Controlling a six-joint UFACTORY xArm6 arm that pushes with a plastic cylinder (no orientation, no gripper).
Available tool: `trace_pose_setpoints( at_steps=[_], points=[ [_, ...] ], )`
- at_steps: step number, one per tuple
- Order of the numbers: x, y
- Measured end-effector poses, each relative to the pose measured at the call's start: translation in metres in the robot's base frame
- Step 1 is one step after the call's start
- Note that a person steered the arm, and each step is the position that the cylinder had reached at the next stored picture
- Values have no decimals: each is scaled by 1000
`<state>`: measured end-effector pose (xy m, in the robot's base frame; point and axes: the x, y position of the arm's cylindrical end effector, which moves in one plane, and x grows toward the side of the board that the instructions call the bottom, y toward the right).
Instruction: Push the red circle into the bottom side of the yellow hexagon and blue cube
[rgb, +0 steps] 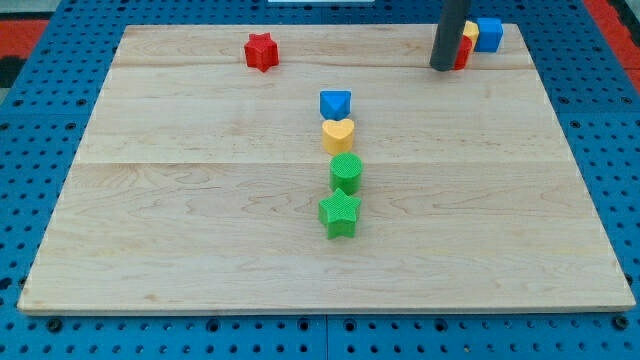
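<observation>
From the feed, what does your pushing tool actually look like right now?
A plain, straight, dark grey rod, round in section, smooth and matte, coming down from the view's top edge. No cables, markings or jaws show. My tip is a blunt end by the red circle, yellow hexagon and blue cube.

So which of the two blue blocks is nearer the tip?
The blue cube at the view's top right, just right of my tip, with the red and yellow blocks between. The other blue block heads the centre column.
</observation>
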<state>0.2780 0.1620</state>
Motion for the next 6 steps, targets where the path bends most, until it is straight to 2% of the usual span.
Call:
trace_pose_setpoints(
  at_steps=[1,3,5,6],
  points=[
    [2,-6],
    [-27,-34],
    [-48,-34],
    [-33,-20]
  ],
)
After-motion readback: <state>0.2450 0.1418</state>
